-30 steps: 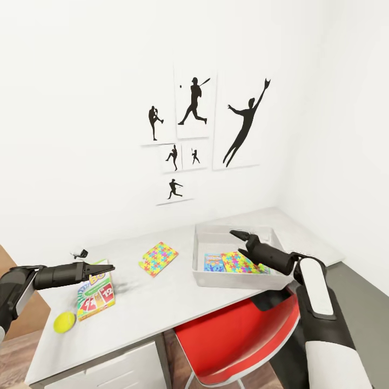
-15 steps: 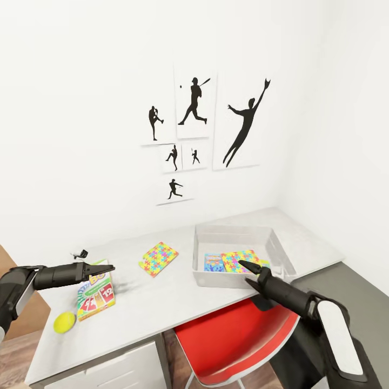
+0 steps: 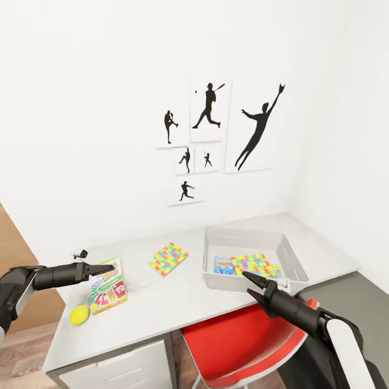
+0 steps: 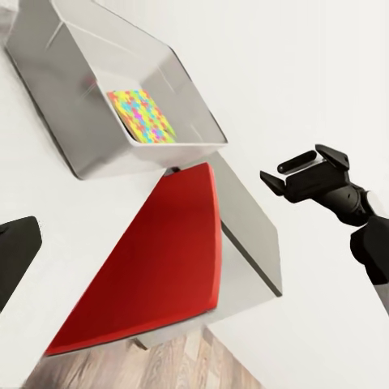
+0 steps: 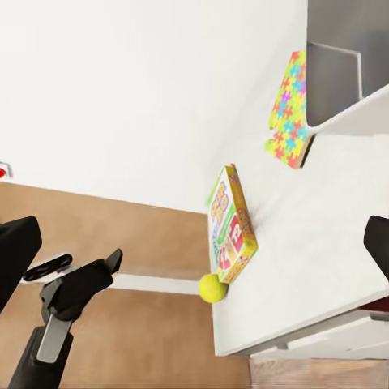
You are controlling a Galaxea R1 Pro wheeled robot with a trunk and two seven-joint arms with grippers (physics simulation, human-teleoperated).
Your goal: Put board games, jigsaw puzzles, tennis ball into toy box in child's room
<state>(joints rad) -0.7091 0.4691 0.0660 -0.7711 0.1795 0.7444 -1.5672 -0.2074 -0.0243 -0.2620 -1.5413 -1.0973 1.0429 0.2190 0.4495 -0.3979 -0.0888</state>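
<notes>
Three toys remain on our pale grey-white table (image 3: 178, 302): green card board game (image 3: 108, 293), multicoloured jigsaw puzzle (image 3: 169, 258), yellow-green tennis ball (image 3: 79, 314). Both empty pincers, left gripper (image 3: 107, 267) and right gripper (image 3: 249, 279), stand spread. Next we grasp one for the grey toy box (image 3: 296, 266).

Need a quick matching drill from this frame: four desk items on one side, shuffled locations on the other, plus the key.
Things:
1. tennis ball
2. green board game
3. loose jigsaw puzzle
4. light blue board game

Places:
A. inside the toy box, beside another puzzle
B. on the table, between the green game and the box
C. near the table's front left corner
D. under the left gripper

Pairs: 1-C, 2-D, 3-B, 4-A
</notes>
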